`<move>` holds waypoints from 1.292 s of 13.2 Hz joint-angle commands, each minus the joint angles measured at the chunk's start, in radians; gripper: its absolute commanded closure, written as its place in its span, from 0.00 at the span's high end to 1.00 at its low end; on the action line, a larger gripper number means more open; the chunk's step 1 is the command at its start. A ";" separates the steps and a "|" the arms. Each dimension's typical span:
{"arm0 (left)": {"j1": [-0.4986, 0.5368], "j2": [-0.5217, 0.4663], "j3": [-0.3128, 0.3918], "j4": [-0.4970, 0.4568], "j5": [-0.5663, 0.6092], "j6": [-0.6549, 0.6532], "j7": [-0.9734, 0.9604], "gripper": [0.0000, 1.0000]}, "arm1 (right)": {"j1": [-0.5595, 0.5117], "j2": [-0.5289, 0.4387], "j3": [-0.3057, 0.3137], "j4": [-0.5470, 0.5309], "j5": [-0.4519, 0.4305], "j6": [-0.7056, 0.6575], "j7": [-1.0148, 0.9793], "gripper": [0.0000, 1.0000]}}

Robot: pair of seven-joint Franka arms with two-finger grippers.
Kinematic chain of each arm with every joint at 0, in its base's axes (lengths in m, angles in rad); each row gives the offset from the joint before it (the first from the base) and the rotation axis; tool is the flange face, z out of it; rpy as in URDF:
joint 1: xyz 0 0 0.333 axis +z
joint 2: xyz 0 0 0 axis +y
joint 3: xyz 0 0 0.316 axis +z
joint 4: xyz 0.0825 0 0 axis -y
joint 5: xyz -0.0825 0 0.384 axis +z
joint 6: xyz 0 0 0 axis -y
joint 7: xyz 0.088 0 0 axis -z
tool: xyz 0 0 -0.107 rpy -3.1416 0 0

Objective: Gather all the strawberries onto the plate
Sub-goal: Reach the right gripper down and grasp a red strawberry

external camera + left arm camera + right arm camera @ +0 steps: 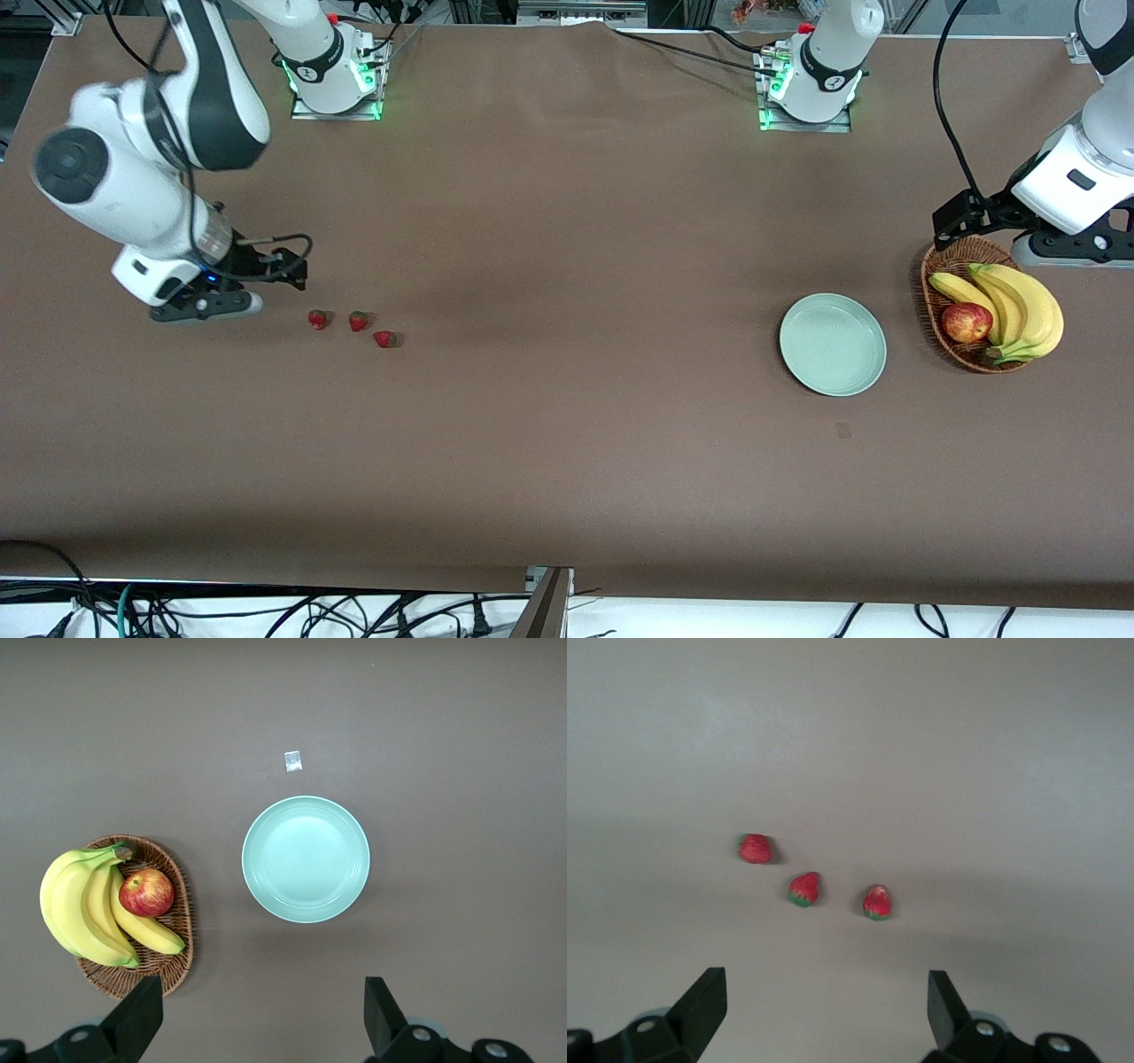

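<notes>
No readable text, label, brand or number shows anywhere.

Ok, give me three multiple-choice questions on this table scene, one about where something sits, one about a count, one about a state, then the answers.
1. Where do the strawberries lie?
A. on the plate
B. on the table toward the right arm's end
C. in the basket

2. How many strawberries show?
A. two
B. three
C. five

3. What state is the plate in?
A. bare
B. holding an apple
C. upside down

Answers:
1 B: the strawberries sit on the table beside the right pincer, well apart from the plate at the left arm's end.
2 B: three red berries show in the right wrist view, ahead of that open pincer.
3 A: the left wrist view shows its smooth surface with nothing on it; the apple rests in the basket with the bananas, below the open left pincer.
</notes>
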 commanded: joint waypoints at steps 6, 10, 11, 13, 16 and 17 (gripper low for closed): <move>0.003 0.013 -0.004 0.030 -0.008 -0.022 -0.003 1.00 | -0.049 0.234 -0.010 -0.058 0.014 0.236 -0.053 0.99; 0.003 0.015 -0.004 0.030 -0.008 -0.022 -0.003 1.00 | -0.081 0.284 -0.008 -0.059 0.016 0.276 -0.067 0.97; 0.003 0.013 -0.004 0.030 -0.008 -0.022 -0.003 1.00 | -0.081 0.300 -0.008 -0.061 0.016 0.290 -0.066 0.95; 0.003 0.015 -0.004 0.030 -0.008 -0.022 -0.003 1.00 | -0.081 0.330 -0.007 -0.061 0.020 0.314 -0.066 0.93; 0.003 0.013 -0.004 0.030 -0.008 -0.022 -0.003 1.00 | -0.081 0.335 -0.007 -0.064 0.020 0.314 -0.066 0.90; 0.003 0.015 -0.004 0.030 -0.008 -0.022 -0.003 1.00 | -0.081 0.335 -0.007 -0.067 0.020 0.314 -0.066 0.87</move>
